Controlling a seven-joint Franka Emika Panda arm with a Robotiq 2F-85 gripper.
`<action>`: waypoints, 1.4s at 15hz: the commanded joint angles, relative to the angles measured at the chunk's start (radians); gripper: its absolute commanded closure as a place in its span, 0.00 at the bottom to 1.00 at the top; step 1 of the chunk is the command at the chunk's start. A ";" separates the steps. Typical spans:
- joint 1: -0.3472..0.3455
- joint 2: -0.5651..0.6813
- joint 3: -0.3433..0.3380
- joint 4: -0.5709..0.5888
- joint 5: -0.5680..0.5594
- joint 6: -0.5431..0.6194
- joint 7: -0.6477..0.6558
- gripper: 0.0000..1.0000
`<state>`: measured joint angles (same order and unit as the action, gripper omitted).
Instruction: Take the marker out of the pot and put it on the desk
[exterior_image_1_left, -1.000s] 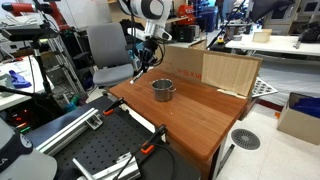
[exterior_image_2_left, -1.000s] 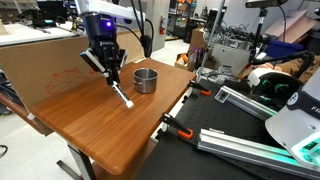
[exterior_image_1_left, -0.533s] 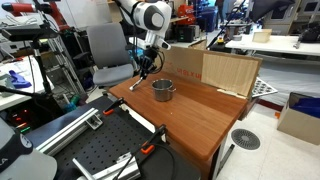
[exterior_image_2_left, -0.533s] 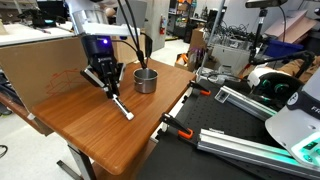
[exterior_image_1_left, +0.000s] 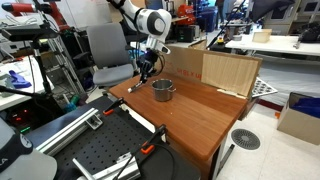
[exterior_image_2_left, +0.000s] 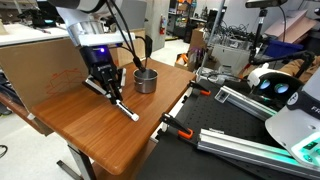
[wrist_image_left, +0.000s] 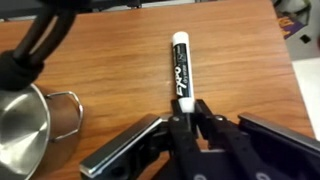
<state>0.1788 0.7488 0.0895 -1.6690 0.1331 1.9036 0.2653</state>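
Observation:
The marker (wrist_image_left: 181, 68), dark with a white end, sticks out from my gripper (wrist_image_left: 185, 105), which is shut on its near end. In both exterior views the gripper (exterior_image_2_left: 108, 86) (exterior_image_1_left: 146, 68) is low over the reddish-brown desk (exterior_image_2_left: 100, 145) (exterior_image_1_left: 205, 125), beside the pot. It holds the marker (exterior_image_2_left: 127, 108) slanted, with its far tip at or just above the wood. The small grey metal pot (exterior_image_2_left: 146, 80) (exterior_image_1_left: 163, 90) stands upright on the desk and looks empty. In the wrist view the pot (wrist_image_left: 22, 125) is at the lower left.
A cardboard box and a wooden panel (exterior_image_1_left: 228, 70) stand along the desk's back edge. A black perforated board (exterior_image_1_left: 100, 155) and orange clamps (exterior_image_2_left: 180, 130) lie at the front edge. An office chair (exterior_image_1_left: 105, 50) stands behind the desk.
My gripper has moved down with the marker in it. The marker's free tip is now lower, close to the desk surface.

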 joint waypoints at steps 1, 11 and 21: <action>0.034 0.062 -0.031 0.090 -0.052 -0.093 0.037 0.48; 0.036 0.097 -0.033 0.152 -0.083 -0.129 0.034 0.00; 0.038 -0.011 -0.023 0.054 -0.075 -0.055 0.021 0.00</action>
<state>0.2060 0.8049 0.0728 -1.5533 0.0644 1.8213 0.2861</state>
